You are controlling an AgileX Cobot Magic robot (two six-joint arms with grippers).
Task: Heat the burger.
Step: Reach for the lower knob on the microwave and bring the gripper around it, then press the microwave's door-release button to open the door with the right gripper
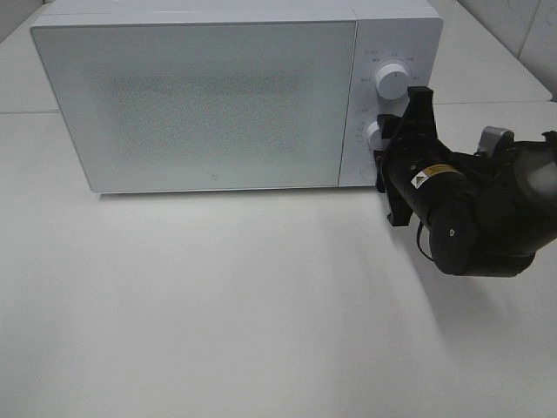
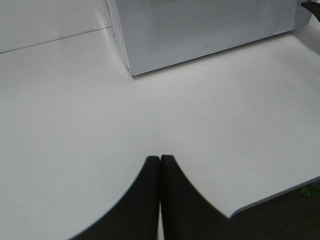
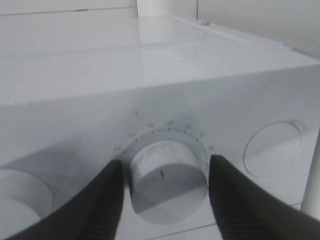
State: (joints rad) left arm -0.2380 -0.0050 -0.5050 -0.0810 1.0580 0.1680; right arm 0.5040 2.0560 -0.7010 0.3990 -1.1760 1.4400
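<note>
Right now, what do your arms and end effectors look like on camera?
The right arm is bulky matte black, with a yellow-and-white warning label, a grey fitting and a thin black cable. The left end effector and right end effector both have black tapered fingers.

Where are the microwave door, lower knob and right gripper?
microwave door (image 1: 200, 104), exterior high view, middle of panel.
lower knob (image 3: 167, 185), right wrist view, front face.
right gripper (image 3: 166, 161), right wrist view, between fingertips.

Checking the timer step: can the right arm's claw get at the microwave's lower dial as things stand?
Probably yes: the right claw is open with a finger on each side of the lower dial, and nothing sits between them.
</note>
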